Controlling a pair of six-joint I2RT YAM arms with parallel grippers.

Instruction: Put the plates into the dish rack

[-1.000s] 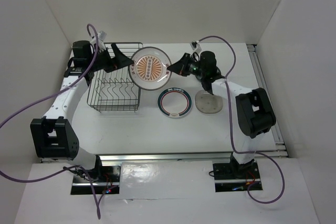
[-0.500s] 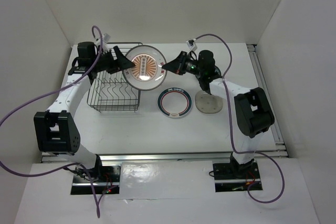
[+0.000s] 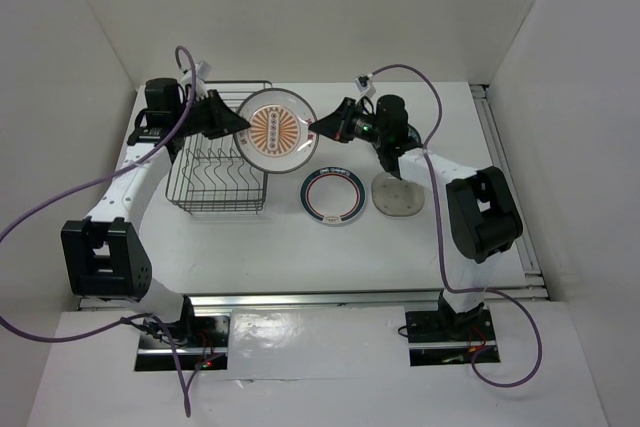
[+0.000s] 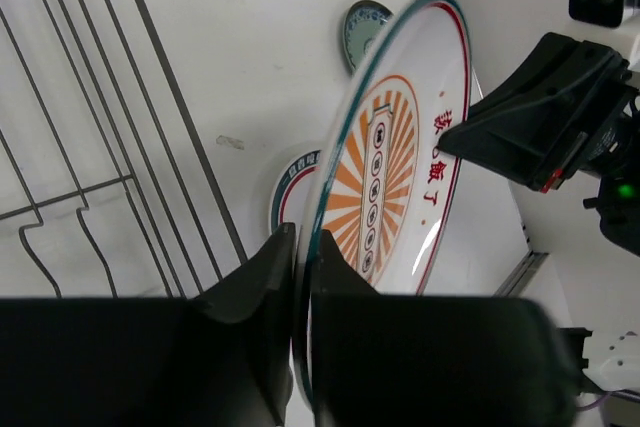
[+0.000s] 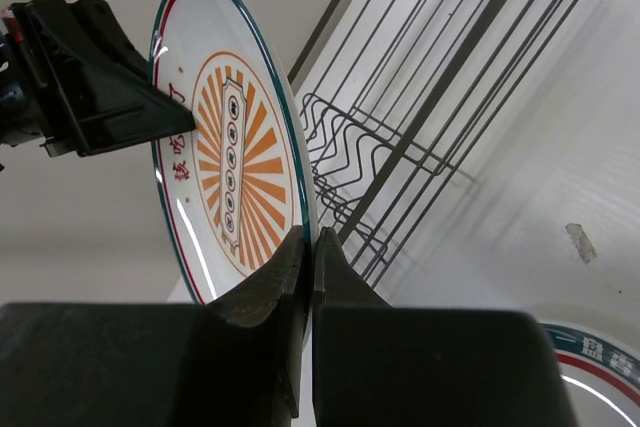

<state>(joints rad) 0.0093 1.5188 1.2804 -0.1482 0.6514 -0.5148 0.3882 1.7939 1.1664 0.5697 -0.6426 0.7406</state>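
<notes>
The white plate with an orange sunburst hangs upright in the air just right of the dish rack. My left gripper is shut on its left rim, and my right gripper is shut on its right rim. In the left wrist view the rim of this plate runs between the closed fingers of the left gripper. The right wrist view shows the same plate pinched by the right gripper, with the rack behind. The rack holds no plates.
A white plate with a dark-green-and-red rim lies flat on the table in front of the held plate. A smaller greyish plate lies to its right. White walls enclose the table on three sides.
My left gripper has closed on the left rim of the sunburst plate. The plate and the right gripper have shifted slightly left toward the rack.
</notes>
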